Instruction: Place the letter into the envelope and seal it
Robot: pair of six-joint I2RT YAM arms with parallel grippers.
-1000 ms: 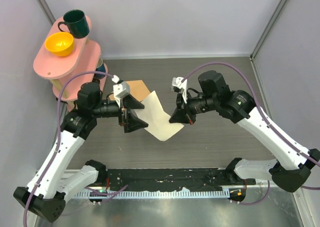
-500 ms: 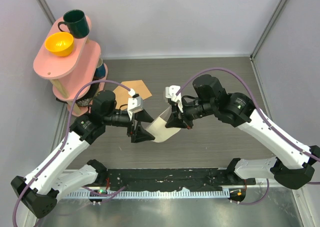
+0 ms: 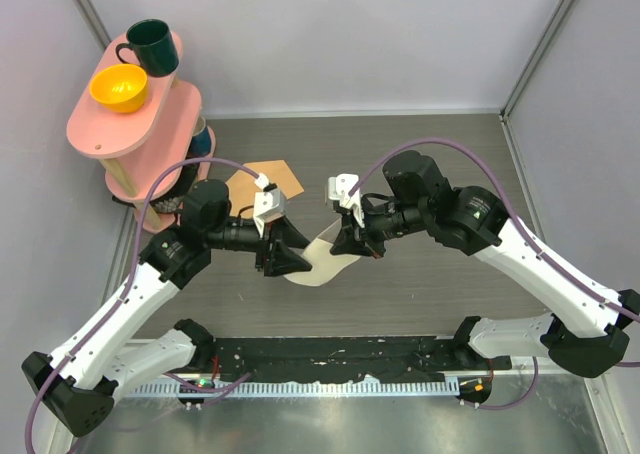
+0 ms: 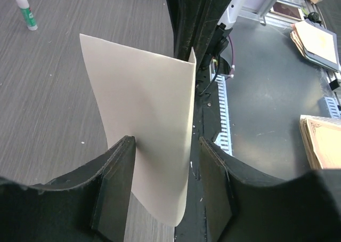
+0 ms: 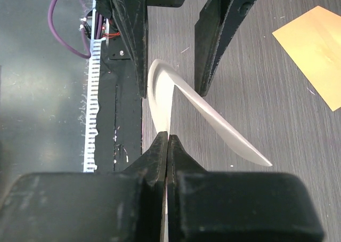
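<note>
Pinching 1 end of the letter (image 5: 213, 117), the right gripper (image 5: 168, 140) holds its other end between the spread jaws of the left gripper (image 4: 165, 146).

The top camera looks down on the whole table (image 3: 430, 144) from above and behind. Each wrist camera peers closely past its own fingers (image 4: 114, 194). All three share the letter (image 3: 318, 259).

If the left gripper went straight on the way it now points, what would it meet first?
The letter: it stands between the left gripper's open fingers and would slide deeper in. Behind it comes the right gripper, shut on the sheet's far edge, though depth is hard to judge.
</note>
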